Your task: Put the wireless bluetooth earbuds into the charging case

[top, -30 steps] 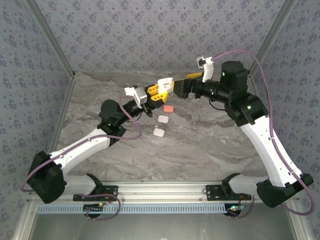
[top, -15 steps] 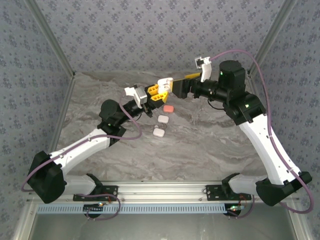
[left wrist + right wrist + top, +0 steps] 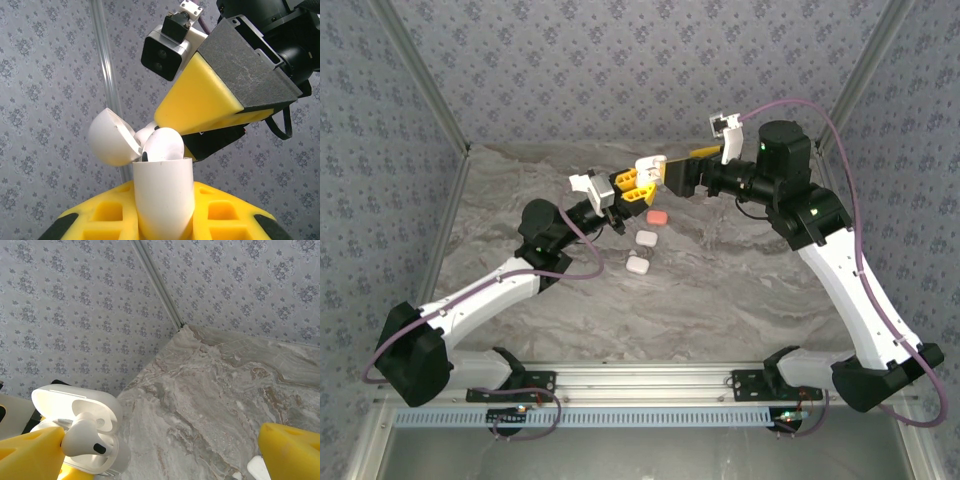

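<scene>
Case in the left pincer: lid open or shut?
Open: lid flipped back off the case, an earbud sticking up from it.

Grey-veined marble table (image 3: 720, 290); floral-patterned wall panels (image 3: 620, 70); metal corner posts (image 3: 420, 75); aluminium rail (image 3: 650, 380) at my near edge, possibly slotted.

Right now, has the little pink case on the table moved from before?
No. The pink case sits at the same spot on the table, right beside the same white case.
</scene>
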Robot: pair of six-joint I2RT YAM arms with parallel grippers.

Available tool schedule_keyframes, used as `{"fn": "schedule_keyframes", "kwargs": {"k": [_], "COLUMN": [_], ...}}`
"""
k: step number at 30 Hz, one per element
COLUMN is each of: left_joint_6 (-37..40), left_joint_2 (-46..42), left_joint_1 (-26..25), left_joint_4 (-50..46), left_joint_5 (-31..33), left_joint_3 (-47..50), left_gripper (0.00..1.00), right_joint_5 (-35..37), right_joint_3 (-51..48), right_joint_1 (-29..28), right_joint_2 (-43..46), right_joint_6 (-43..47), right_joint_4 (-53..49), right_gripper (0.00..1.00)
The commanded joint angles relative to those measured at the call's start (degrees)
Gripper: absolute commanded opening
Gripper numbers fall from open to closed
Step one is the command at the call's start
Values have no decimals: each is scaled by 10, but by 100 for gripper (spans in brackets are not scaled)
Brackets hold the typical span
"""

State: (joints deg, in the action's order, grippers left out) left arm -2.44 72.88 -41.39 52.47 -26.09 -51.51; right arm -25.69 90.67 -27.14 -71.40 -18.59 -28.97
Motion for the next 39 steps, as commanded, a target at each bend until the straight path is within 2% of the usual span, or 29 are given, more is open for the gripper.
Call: {"fn": "schedule_keyframes", "kwargs": {"k": [1,9,16,32,34,37,39], "left_joint_6": [-2,-2,-1,-1,-2,-10,-19], "left_joint_2": [-12,-11,-10,-16,-18,-22,-24], "left_joint_1": [-3,-4,-4,-4,-3,-4,-4], "left_joint_4": [31,32,31,28,23,14,15], "left_joint_5": [7,8,9,9,7,-2,-7], "left_joint_3": [-3,-4,-3,1,3,6,12], "left_gripper": [0,0,0,0,0,0,0], "right_joint_5": [14,9,-30,-10,-40,-122,-159], "right_joint_3": [1,-2,-4,-26,-34,-56,-57], "right_joint_1": [4,5,6,15,30,53,52], "right_joint_2": [7,9,18,38,41,43,38], "right_joint_6": [12,13,9,7,-10,-52,-58], "right_joint_4": [-17,-17,12,22,39,93,105], "right_gripper": [100,100,100,100,100,100,100]}}
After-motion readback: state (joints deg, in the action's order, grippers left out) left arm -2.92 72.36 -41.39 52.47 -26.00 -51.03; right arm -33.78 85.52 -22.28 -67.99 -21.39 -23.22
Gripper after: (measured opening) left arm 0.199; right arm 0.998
